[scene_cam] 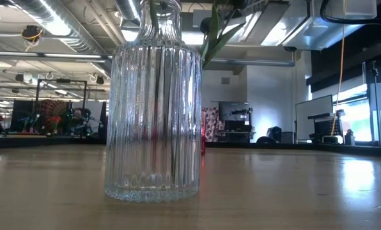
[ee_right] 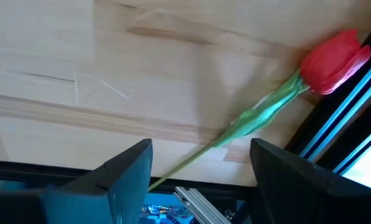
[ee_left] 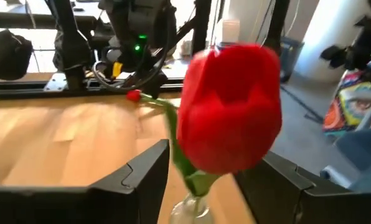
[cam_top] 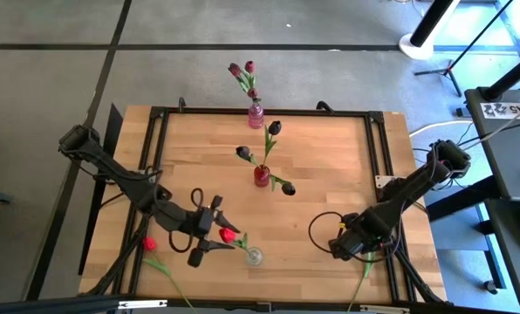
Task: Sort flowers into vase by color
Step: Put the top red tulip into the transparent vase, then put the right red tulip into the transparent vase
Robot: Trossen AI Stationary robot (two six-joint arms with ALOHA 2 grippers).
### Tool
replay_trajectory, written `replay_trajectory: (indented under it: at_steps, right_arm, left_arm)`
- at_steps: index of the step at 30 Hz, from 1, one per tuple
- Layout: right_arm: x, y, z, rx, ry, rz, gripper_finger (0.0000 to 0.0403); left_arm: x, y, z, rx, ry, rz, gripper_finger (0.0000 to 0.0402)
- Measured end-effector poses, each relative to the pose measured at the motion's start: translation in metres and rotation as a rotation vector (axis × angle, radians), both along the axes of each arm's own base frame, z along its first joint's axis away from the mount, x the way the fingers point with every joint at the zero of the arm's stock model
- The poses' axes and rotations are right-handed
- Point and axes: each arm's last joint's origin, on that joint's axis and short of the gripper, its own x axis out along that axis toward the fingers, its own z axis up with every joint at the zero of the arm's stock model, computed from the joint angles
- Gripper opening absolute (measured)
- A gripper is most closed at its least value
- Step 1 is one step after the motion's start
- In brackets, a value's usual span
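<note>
My left gripper (cam_top: 215,235) (ee_left: 215,155) is open near the table's near edge. Its fingers stand on either side of a bright red tulip (cam_top: 228,234) (ee_left: 230,112), whose stem goes down into a clear ribbed glass vase (cam_top: 254,255) (scene_cam: 153,115). My right gripper (cam_top: 349,244) (ee_right: 201,146) is open and hovers over another red tulip (ee_right: 332,59), which lies flat at the near edge with its stem (cam_top: 365,267) passing between the fingers. A third red tulip (cam_top: 149,244) lies at the near left. Dark tulips stand in a red vase (cam_top: 261,176), magenta ones in a pink vase (cam_top: 256,113).
A black metal frame (cam_top: 378,139) runs round the wooden tabletop. A loop of black cable (cam_top: 321,228) lies beside my right arm. The red vase stands mid-table and the pink vase at the far edge. Bare wood lies on the far left and far right.
</note>
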Motion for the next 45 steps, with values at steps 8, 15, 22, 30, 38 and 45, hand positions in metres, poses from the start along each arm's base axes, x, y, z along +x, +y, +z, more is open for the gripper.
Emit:
replay_trajectory:
  at_steps: [8, 15, 22, 30, 38, 45]
  right_arm:
    - [-0.001, 0.0, -0.001, 0.005, 0.016, -0.005, 0.0269]
    - [-0.012, -0.004, -0.021, 0.091, 0.159, 0.01, 0.0269]
    - [-0.026, -0.012, -0.055, 0.117, 0.208, 0.016, 0.0269]
    - [-0.043, -0.026, -0.093, 0.159, 0.24, -0.055, 0.0263]
    - [-0.045, -0.029, -0.101, 0.142, 0.211, -0.09, 0.0153]
    - [-0.028, -0.019, -0.087, 0.05, 0.062, -0.16, 0.0014]
  left_arm:
    - [-0.004, 0.001, -0.007, 0.075, 0.069, -0.006, 0.0212]
    - [-0.02, 0.001, -0.008, 0.08, 0.153, 0.012, 0.0213]
    - [-0.056, 0.007, -0.01, -0.091, 0.385, 0.093, 0.0212]
    - [-0.084, 0.009, -0.021, -0.15, 0.575, 0.224, 0.0212]
    - [-0.087, 0.008, -0.02, -0.138, 0.517, 0.296, 0.0212]
    - [-0.083, 0.015, -0.017, -0.064, 0.38, 0.436, 0.0212]
